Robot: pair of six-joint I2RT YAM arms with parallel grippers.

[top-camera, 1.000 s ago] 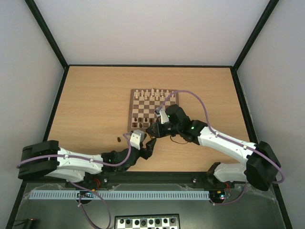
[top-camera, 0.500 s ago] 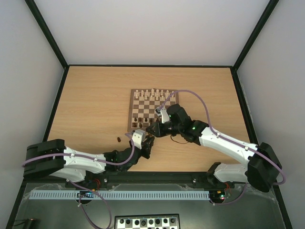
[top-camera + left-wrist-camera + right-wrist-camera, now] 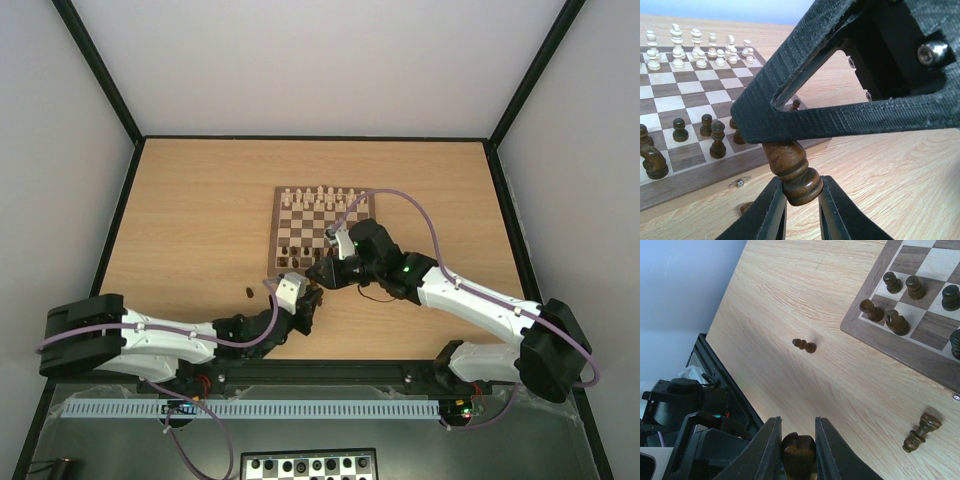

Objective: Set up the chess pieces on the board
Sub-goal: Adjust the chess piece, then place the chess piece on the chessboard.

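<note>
Left pincer (image 3: 800,197) pinches the base of a dark chessman (image 3: 791,170) at the bottom centre of our left wrist view, just off the board (image 3: 695,182) border; right pincer (image 3: 798,439), pressed onto the chessman's top, meets it there. We see more dark chess pieces (image 3: 717,140) standing lower left, and two loose pieces (image 3: 804,345) lying on the table (image 3: 790,300).

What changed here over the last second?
The left gripper edged toward the right gripper and closed on the dark chess piece it holds, just off the board's near edge; both now grip it. The right gripper stayed shut, and the board and other pieces did not move.
</note>
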